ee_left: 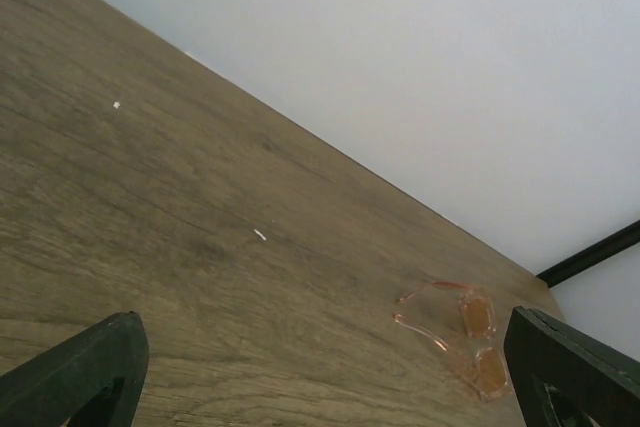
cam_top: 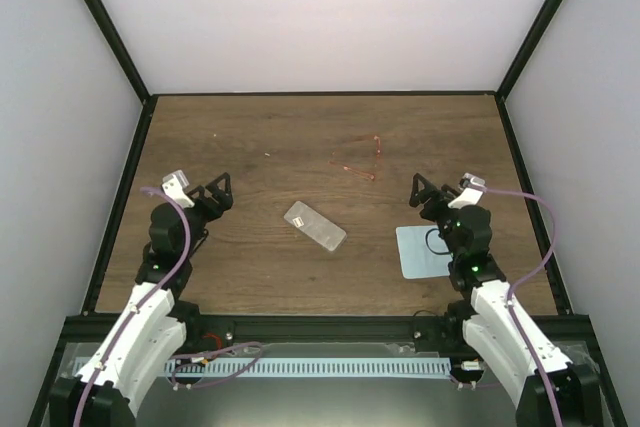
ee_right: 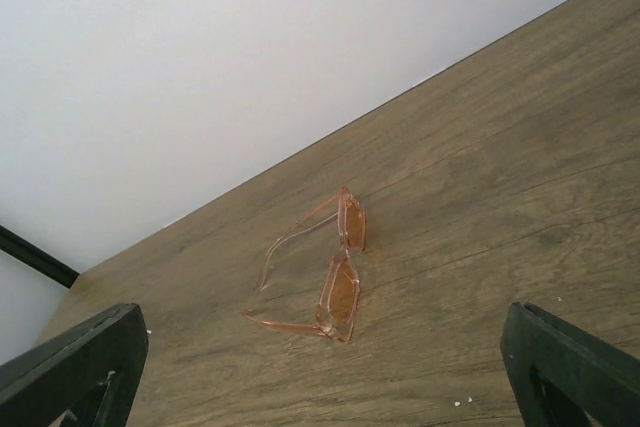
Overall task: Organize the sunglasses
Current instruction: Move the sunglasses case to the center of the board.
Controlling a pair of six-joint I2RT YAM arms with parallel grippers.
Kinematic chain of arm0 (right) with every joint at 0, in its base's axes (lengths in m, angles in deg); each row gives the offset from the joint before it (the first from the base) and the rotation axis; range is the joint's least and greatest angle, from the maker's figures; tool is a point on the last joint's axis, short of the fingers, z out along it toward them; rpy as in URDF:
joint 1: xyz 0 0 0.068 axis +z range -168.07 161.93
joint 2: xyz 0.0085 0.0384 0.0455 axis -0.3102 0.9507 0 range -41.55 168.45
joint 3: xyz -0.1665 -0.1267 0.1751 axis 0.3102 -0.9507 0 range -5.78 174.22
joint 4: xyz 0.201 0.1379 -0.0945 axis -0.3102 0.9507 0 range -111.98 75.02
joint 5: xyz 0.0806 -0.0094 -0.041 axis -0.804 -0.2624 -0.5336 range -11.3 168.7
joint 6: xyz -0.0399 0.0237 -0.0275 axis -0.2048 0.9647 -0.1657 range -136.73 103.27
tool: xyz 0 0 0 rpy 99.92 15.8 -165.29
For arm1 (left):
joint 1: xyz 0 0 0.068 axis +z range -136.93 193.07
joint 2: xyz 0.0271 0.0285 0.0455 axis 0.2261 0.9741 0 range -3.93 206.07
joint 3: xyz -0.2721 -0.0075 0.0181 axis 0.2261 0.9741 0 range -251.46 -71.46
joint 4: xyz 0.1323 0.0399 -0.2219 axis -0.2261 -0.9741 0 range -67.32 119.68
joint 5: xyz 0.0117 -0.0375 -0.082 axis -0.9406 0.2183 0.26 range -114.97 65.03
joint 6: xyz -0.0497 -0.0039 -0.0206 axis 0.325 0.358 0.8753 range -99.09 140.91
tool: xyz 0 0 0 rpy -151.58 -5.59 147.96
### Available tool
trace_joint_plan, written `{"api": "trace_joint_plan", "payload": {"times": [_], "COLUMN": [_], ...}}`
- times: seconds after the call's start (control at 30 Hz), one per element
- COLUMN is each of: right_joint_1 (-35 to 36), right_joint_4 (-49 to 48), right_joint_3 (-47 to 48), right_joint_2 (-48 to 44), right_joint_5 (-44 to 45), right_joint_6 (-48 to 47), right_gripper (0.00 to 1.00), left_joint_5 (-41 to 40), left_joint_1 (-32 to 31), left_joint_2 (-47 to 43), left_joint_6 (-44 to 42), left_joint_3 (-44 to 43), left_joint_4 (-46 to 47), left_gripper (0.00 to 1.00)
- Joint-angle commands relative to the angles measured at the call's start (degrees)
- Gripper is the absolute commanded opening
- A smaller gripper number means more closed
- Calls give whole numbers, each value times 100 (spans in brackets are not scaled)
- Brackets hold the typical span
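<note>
The sunglasses [cam_top: 377, 157] lie on the wooden table, right of centre and toward the back, arms unfolded, with a thin pinkish-red frame and amber lenses. In the left wrist view the sunglasses [ee_left: 478, 317] sit at the lower right, close to the right finger. In the right wrist view the sunglasses [ee_right: 343, 294] lie ahead, between the fingers' lines and well beyond them. My left gripper [cam_top: 226, 194] [ee_left: 325, 387] stands open and empty at the left. My right gripper [cam_top: 417, 194] [ee_right: 325, 377] is open and empty at the right, a short way nearer than the sunglasses.
A grey rectangular case [cam_top: 315, 226] lies shut at an angle in the table's middle, between the two grippers. A pale blue cloth [cam_top: 420, 252] lies flat under the right arm's wrist. White walls and a black frame bound the table [cam_top: 260, 137].
</note>
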Motion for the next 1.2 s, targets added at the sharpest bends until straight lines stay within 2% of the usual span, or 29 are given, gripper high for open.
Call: {"api": "trace_joint_plan", "payload": {"times": [0.0, 0.2, 0.3, 0.4, 0.5, 0.63, 0.7, 0.8, 0.87, 1.17], "right_joint_1": [23, 20, 37, 399, 1480, 2749, 3214, 3444, 3459, 3466], "right_joint_4": [21, -102, -518, -703, -103, 890, 1288, 1605, 1526, 1753], "right_joint_3": [-42, -60, -95, 205, 985, 2332, 2947, 3595, 3688, 4068], "right_joint_2": [-48, -73, 100, 854, 1908, 3733, 4488, 5206, 5337, 5809], "right_joint_5": [208, -96, -828, -1608, -1168, -296, 424, 698, 774, -112], "right_joint_6": [-72, -290, -505, -740, -1296, -1983, -2160, -2333, -2414, -3329], "right_gripper": [100, 96, 97, 99, 100, 100, 100, 100, 100, 100], "left_joint_5": [-127, -37, -33, 138, 193, -182, -227, -300, -337, -46], "left_joint_1": [-15, -16, -20, -28, -115, -146, -147, -156, -156, -156], "left_joint_2": [202, 325, 310, 264, 111, -184, -329, -505, -549, -467], "left_joint_6": [61, 59, 83, 338, 537, 445, 415, 375, 337, 250], "left_joint_3": [-307, -244, -195, 131, 543, 433, 445, 493, 487, 620], "left_joint_4": [-115, -2, -7, 249, 738, 281, 207, 150, 124, 464], "left_gripper": [100, 100, 100, 100, 100, 100, 100, 100, 100, 100]}}
